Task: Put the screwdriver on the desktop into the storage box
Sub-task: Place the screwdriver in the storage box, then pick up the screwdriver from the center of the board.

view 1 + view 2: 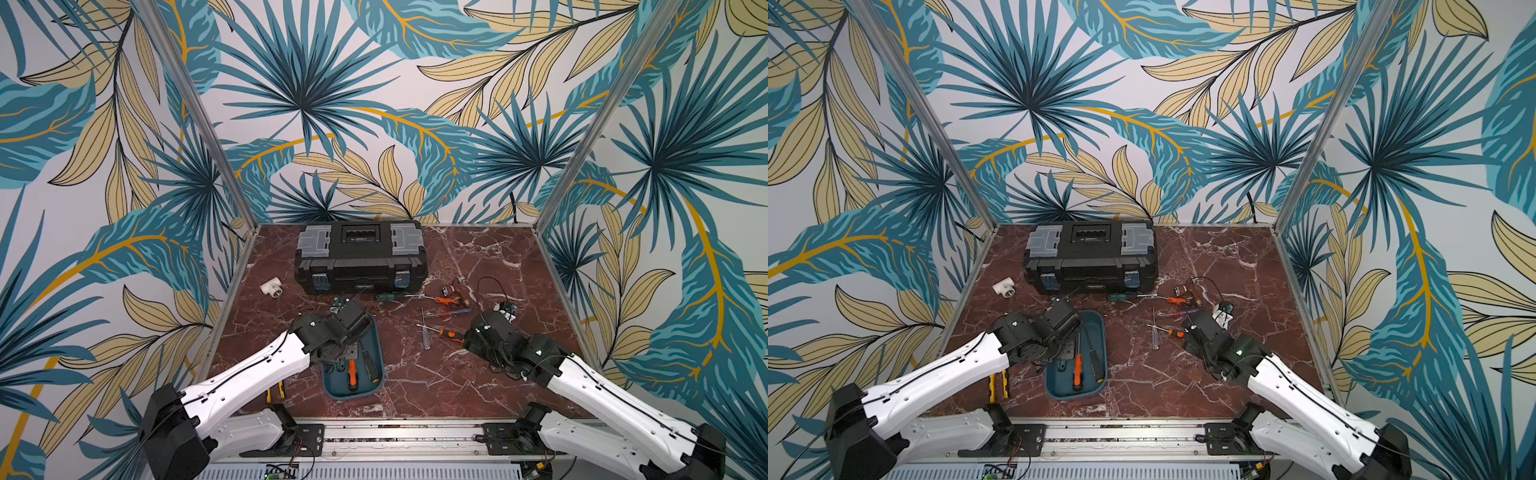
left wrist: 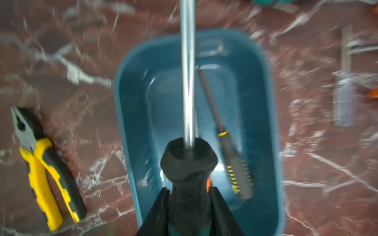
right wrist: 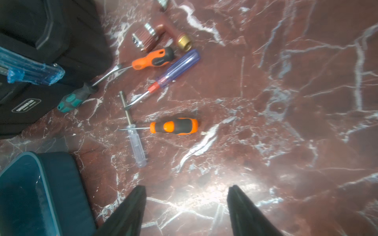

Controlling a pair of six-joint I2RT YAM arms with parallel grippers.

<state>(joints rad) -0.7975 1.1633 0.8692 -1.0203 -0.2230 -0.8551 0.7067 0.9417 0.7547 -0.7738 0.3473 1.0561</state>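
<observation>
Left gripper (image 2: 189, 190) clamped on the black-handled, steel-shafted screwdriver (image 2: 188, 157) over the shallow teal plastic storage box (image 2: 126, 122), shaft along its length; right gripper (image 3: 187, 187) gapes empty above the red-brown marble desktop (image 3: 266, 143).

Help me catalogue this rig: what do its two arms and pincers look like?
The left arm and right arm have white moulded shells with a thin black cable along them, and black joint housings. The right one shows a small green light. The left pincer and right pincer have black tapering fingers.
</observation>
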